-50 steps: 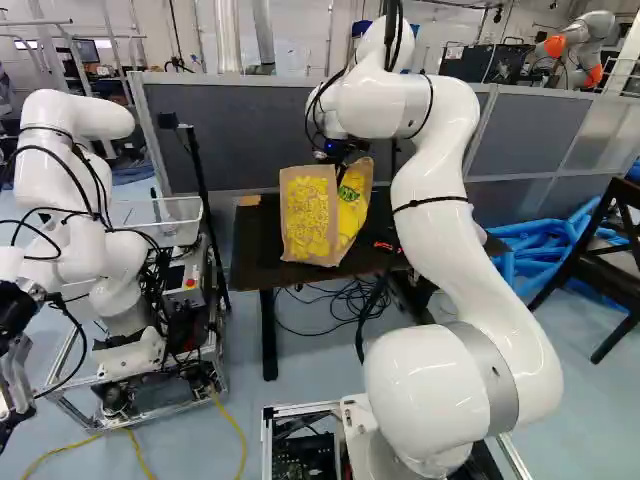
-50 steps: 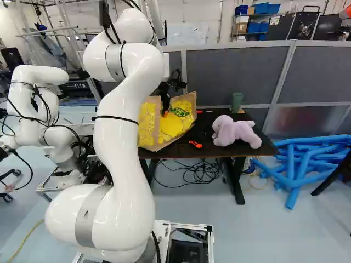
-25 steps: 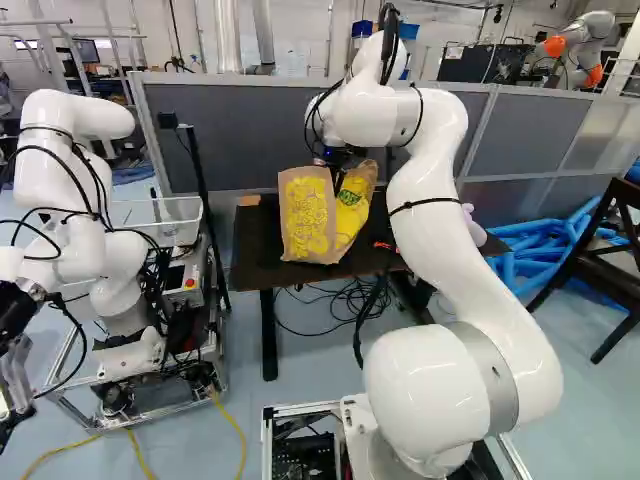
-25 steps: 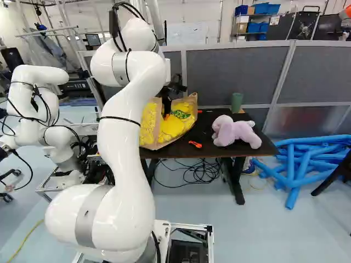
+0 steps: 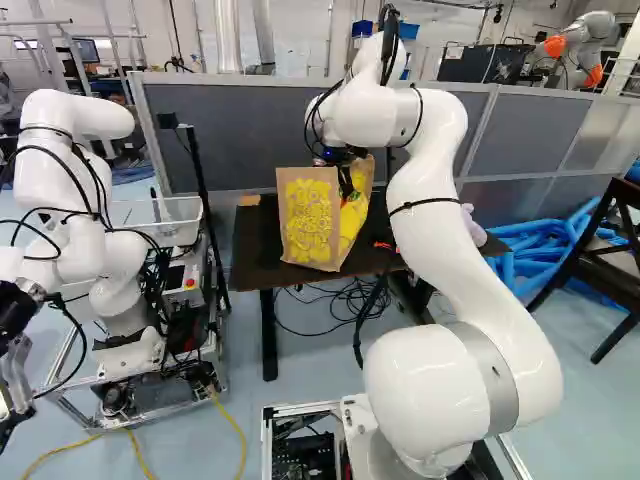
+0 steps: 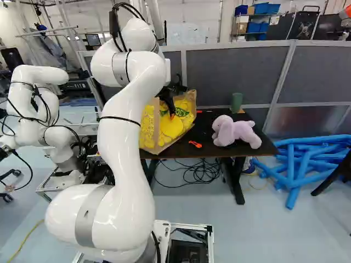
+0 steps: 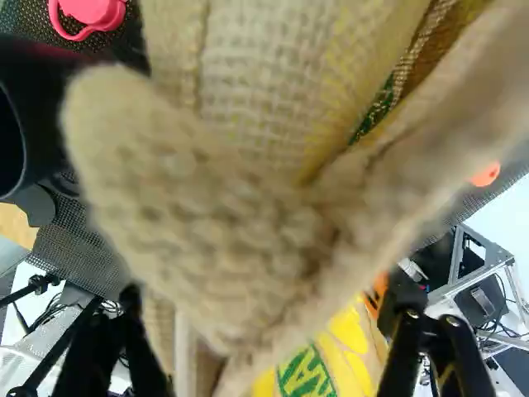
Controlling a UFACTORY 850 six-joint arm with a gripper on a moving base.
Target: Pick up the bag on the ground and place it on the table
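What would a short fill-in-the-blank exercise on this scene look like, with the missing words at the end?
The bag stands on the table, its broad front panel in the left base view printed in ____. The claw reaches down to the bag from ____. In the right base view, the stuffed toy lies to the ____ of the bag. The small cylinder beyond the toy is ____ in colour.
Missing words: yellow; above; right; green.

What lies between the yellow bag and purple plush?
The right base view shows a small orange item on the table between bag and plush, a red one farther back.
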